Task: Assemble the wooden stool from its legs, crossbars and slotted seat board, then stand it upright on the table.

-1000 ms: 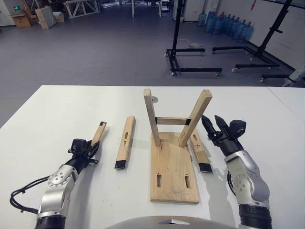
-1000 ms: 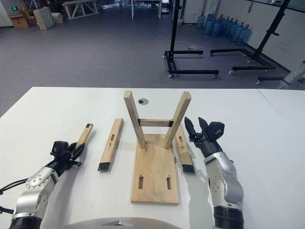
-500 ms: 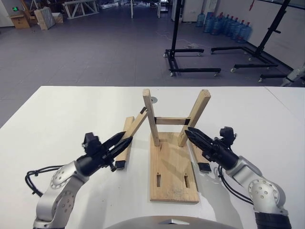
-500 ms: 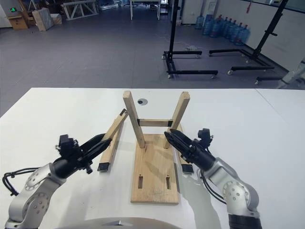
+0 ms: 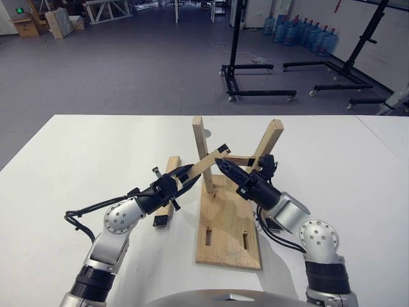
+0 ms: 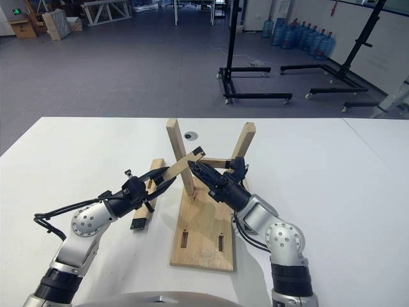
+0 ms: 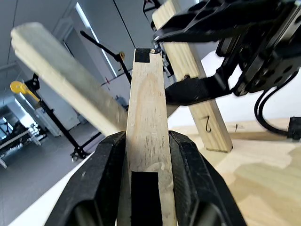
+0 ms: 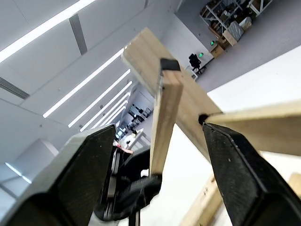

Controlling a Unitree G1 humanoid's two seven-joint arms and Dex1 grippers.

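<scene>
You are looking down at a white table [image 5: 77, 153] with a part-built stool on it. The seat board [image 5: 227, 246] lies flat in the middle. Two upright legs [image 5: 271, 137] stand in its far end, leaning slightly away from each other, and a short crossbar [image 5: 241, 160] joins them. Two empty slots [image 5: 209, 235] show in the near end of the board.

Your left gripper [image 5: 185, 173] is closed tight around the lower part of a raised crossbar [image 5: 208, 163]. In the left wrist view one finger presses each side of the wood. This crossbar slants up and to the right, and its black-tipped end crosses in front of the left upright leg.

Your right gripper [image 5: 223, 167] is partly open and holds nothing. It points at the raised crossbar's tip, just beside it, above the far end of the board. The right arm covers the board's right edge.

A lying leg [image 5: 172, 162] rests flat on the table just left of the board, partly hidden behind the left gripper. A small round hole [image 6: 192, 135] sits in the table beyond the stool. On the floor behind are black wheeled frames [image 5: 262, 77] and a row of water bottles [image 5: 307, 32].
</scene>
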